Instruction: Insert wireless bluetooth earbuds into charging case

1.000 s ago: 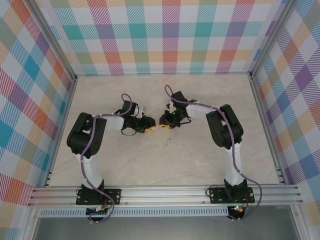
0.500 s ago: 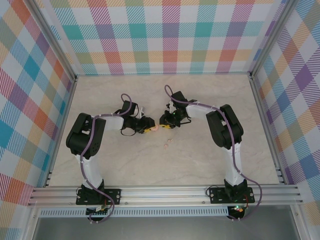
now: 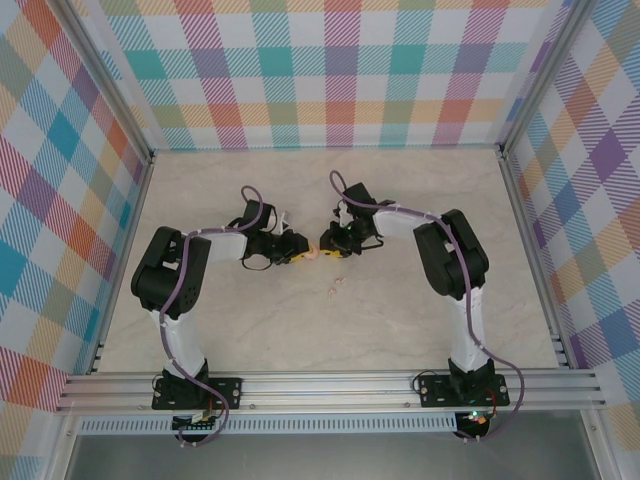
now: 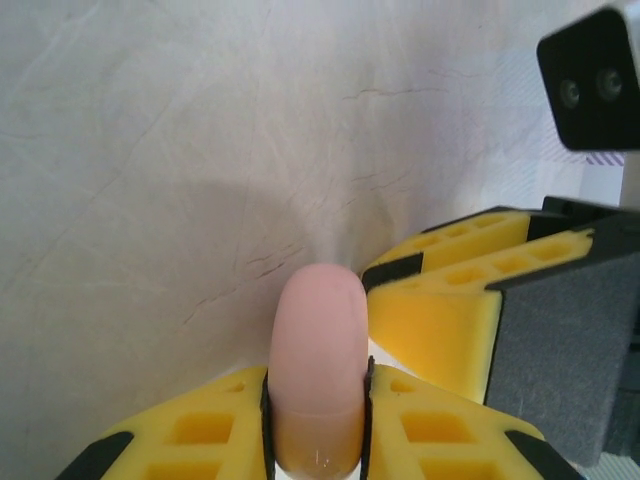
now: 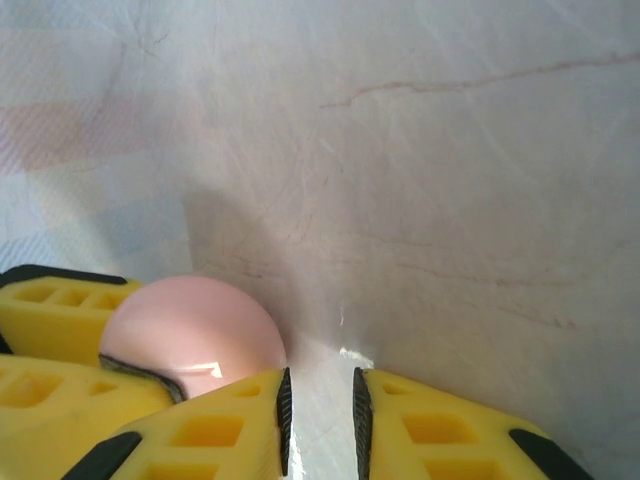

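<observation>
Checking progress: where does the case [image 4: 315,310] sit? — M.

Mid-table, pinched edge-on between the jaws of the left gripper [image 4: 316,400]. Can't tell if it rests on the table [image 3: 400,330] or hangs just above it. No gap shows between its halves, so it looks shut. — K.

Earbuds? — M.

Two sighted, so none are inside. My read is that nothing is confirmed inserted, so opening the case and seating both earbuds is still to do. Both lie on the table nearer the bases. — K.

Right gripper [image 5: 320,420]? — M.

Jaws part open, with a gap and nothing visible in it. Tip sits just beside the case, contact unclear. — K.

Change from a second ago? — M.

From overhead, the two grippers are no closer, and about as much pink shows between them. Left jaws have tightened onto the case. Right jaws are unchanged, and the earbuds haven't moved. — K.
</observation>
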